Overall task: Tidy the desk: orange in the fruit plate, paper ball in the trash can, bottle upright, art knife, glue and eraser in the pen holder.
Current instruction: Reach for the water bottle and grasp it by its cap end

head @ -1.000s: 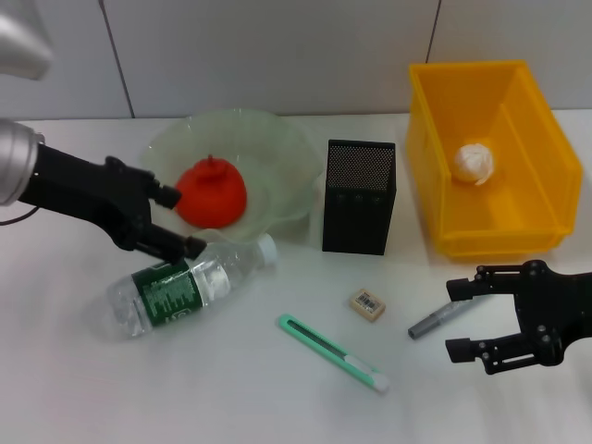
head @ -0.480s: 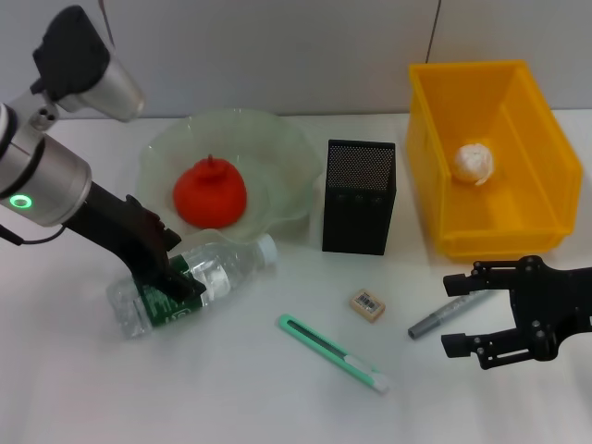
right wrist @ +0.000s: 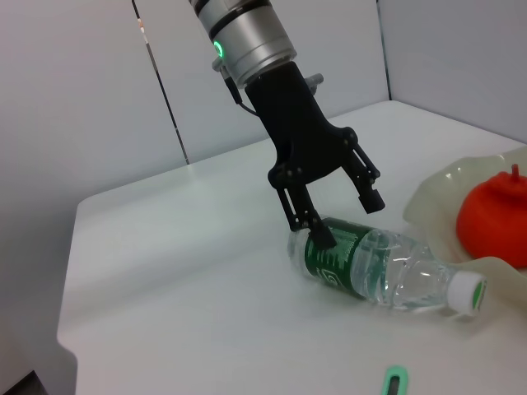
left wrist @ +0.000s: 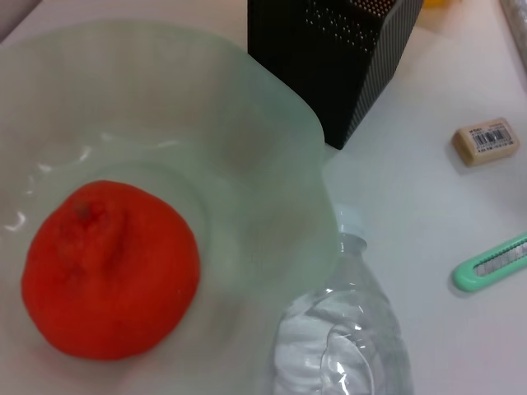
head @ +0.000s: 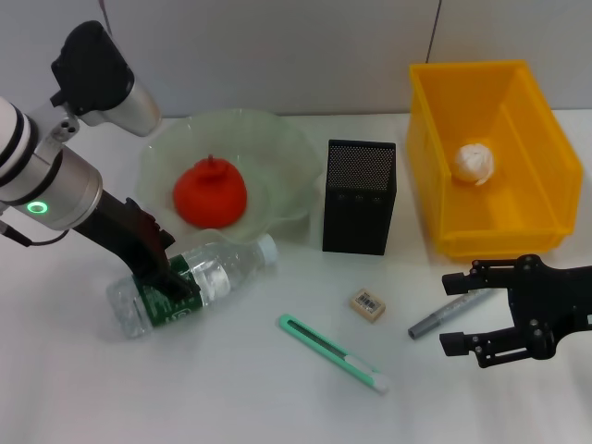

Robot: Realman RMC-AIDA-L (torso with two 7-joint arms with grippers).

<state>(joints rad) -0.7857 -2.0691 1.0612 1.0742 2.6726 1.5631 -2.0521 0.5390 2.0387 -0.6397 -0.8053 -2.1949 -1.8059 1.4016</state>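
Two fingers of the left gripper (right wrist: pixel 342 216) stood apart, straddling the green-labelled middle of the bottle (head: pixel 185 286), which lay on its side on the table (head: pixel 277 388) directly beneath them, cap pointing away toward the fruit plate (head: pixel 287 185) just beyond. A good grasp probably called for sinking lower, closing squarely across the label, then tipping the bottle up clear of the plate's rim. Far off, the right gripper (head: pixel 451 312) hung with fingers apart over the glue (head: pixel 444 315).
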